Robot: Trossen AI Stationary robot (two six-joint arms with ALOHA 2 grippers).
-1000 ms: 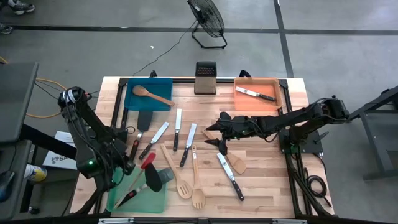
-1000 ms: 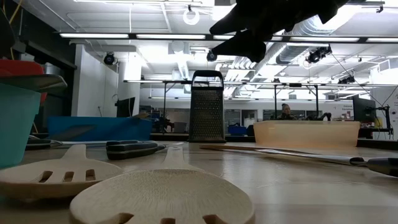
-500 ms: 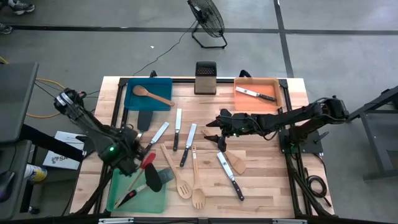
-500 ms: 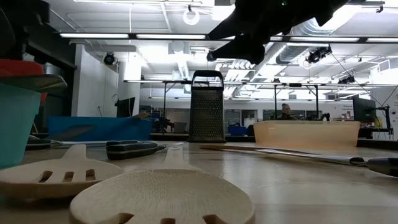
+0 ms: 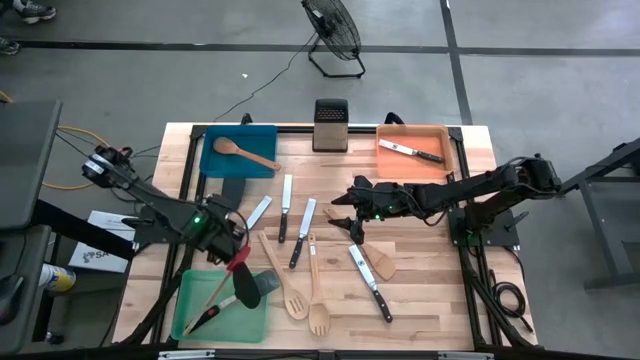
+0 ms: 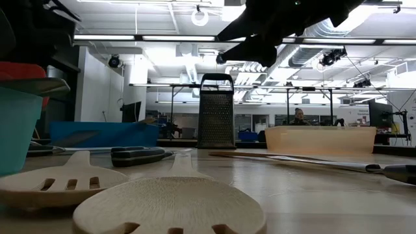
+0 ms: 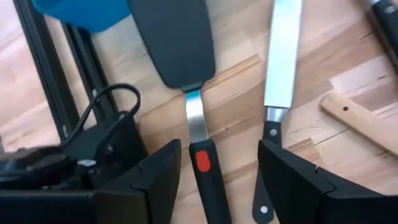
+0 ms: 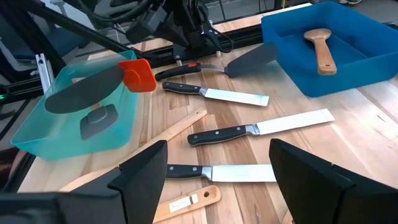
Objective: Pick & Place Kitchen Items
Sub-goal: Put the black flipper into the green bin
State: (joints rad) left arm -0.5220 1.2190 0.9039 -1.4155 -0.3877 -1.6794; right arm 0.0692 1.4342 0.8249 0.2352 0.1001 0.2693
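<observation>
Starting at your left, the left gripper [image 7: 214,171] hangs low over the table [image 5: 420,290] with its fingers [image 7: 158,171] spread apart and nothing clamped; the black-handled spatula [image 7: 180,43] lies between them, its handle with the red dot running down the gap and its dark blade stretching ahead toward the blue tray [image 5: 238,152]. Just beside the far finger lies a knife [image 7: 280,68], black handle near the fingertip, steel blade pointing ahead, and past it you see the end of a wooden handle [image 7: 360,121]. Behind these fingers sits the green tray [image 5: 222,305], holding a red spatula [image 8: 138,73] and a grey spatula [image 8: 84,96]. The blue tray carries a wooden spoon [image 5: 243,152]. Moving to the middle of the table, two more knives [image 5: 294,220] lie side by side, with a wooden slotted spatula [image 5: 284,275] and a wooden fork [image 5: 317,300] nearer the front edge. The right gripper [image 8: 214,168] hovers above the table's middle, fingers [image 8: 146,171] wide apart and holding nothing; below and ahead of them you see three knives [image 8: 261,129] lying on the wood. Beside these fingers, toward the front edge, lie another knife [image 5: 370,283] and a short wooden spatula [image 5: 378,262]. At the back right, the orange tray [image 5: 412,166] holds one knife [image 5: 411,151], and the box grater [image 5: 330,124] stands upright between the two back trays.
</observation>
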